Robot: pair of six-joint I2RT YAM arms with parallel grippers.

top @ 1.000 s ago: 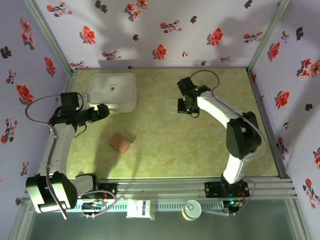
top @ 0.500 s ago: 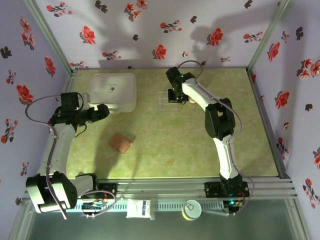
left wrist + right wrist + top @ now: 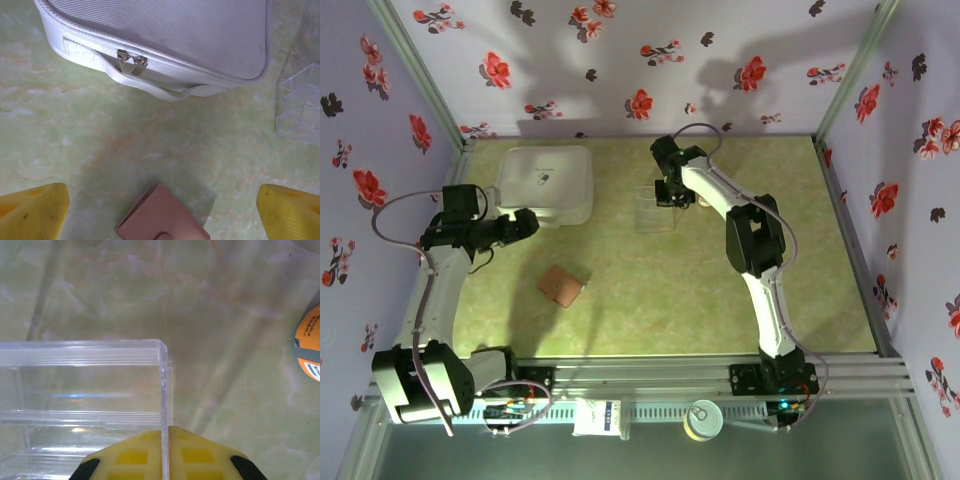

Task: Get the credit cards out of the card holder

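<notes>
The card holder [image 3: 561, 286] is a small tan-brown wallet lying closed on the green table, left of centre; the left wrist view has it at the bottom edge as card holder [image 3: 162, 220]. The credit cards are hidden. My left gripper [image 3: 525, 222] hovers up and left of the card holder, beside the white container. In its wrist view, the left gripper [image 3: 161, 200] is open wide, one yellow fingertip [image 3: 37, 207] at each lower corner. My right gripper [image 3: 667, 191] is at the back centre. There the right gripper [image 3: 166, 432] is shut on the upright wall of the clear tray [image 3: 85, 390].
A big white zipped container [image 3: 545, 182] stands at the back left, its handle and zipper pulls [image 3: 131, 59] facing my left gripper. The clear tray [image 3: 655, 208] sits mid-table at the back. An orange-capped bottle [image 3: 310, 342] lies just right of it.
The right arm has swung left and stretched toward the back, dragging the clear tray a little left. The left arm and the card holder have stayed put.
</notes>
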